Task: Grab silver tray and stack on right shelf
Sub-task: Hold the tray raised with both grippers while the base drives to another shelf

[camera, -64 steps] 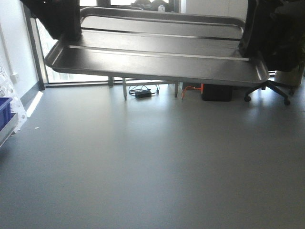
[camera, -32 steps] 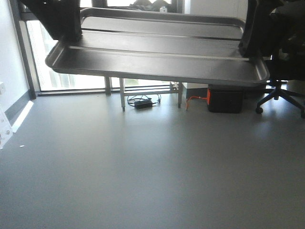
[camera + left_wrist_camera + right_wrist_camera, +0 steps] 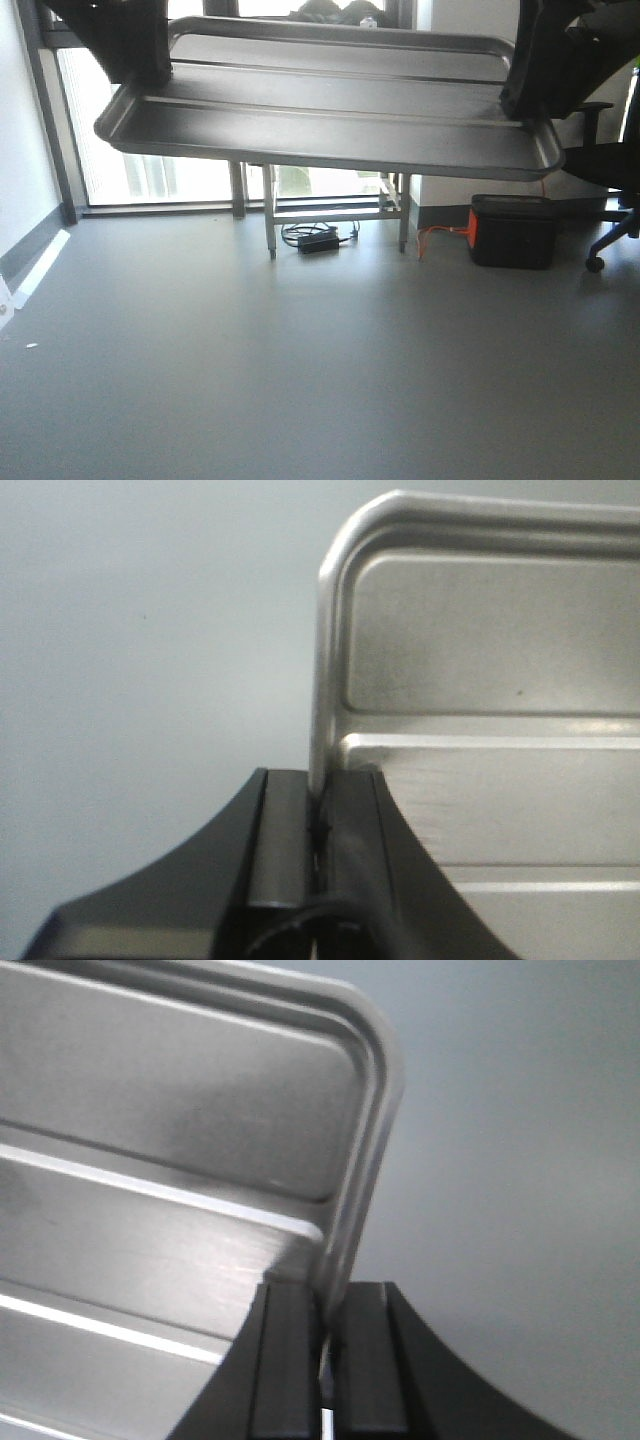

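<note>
left claw [image 3: 318, 818], right claw [image 3: 327, 1308], pinching silver tray [image 3: 330, 130]

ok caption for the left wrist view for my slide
Left hand clamped on the end rim of the silver tray, near a corner, grey floor beyond.

The left gripper [image 3: 318, 815] is clamping its two dark fingers [image 3: 275, 850] on the rim at the left end of the silver tray [image 3: 480, 780]. The right gripper [image 3: 325, 1325] is pinching the right-end rim likewise. The left arm [image 3: 110, 35] and right arm [image 3: 555, 50] are reaching forward, raised about level.
</note>
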Action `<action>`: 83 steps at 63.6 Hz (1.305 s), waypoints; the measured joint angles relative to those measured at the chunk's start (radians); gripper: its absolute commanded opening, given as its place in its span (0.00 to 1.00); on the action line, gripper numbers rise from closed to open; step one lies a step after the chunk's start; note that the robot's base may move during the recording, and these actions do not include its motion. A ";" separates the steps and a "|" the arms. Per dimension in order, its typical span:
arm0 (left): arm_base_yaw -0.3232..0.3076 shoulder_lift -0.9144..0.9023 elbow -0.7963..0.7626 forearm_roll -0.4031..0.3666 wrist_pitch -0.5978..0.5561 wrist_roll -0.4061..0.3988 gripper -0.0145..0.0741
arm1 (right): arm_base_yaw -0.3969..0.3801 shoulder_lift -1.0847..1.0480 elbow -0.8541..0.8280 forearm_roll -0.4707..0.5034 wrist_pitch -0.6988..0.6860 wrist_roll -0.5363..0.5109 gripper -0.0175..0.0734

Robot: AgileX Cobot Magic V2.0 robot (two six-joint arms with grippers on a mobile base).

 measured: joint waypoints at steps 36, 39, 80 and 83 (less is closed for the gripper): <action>0.000 0.002 0.000 0.000 0.000 0.000 0.05 | 0.000 0.000 0.000 0.000 0.000 0.000 0.26; 0.000 0.002 0.000 0.000 0.000 0.000 0.05 | 0.000 0.000 0.000 0.000 0.000 0.000 0.26; 0.000 0.002 0.000 0.000 -0.002 0.000 0.05 | 0.000 0.000 0.000 -0.002 0.003 0.000 0.26; 0.000 0.002 0.000 0.000 -0.003 0.000 0.05 | 0.000 0.000 0.000 -0.002 0.001 0.000 0.26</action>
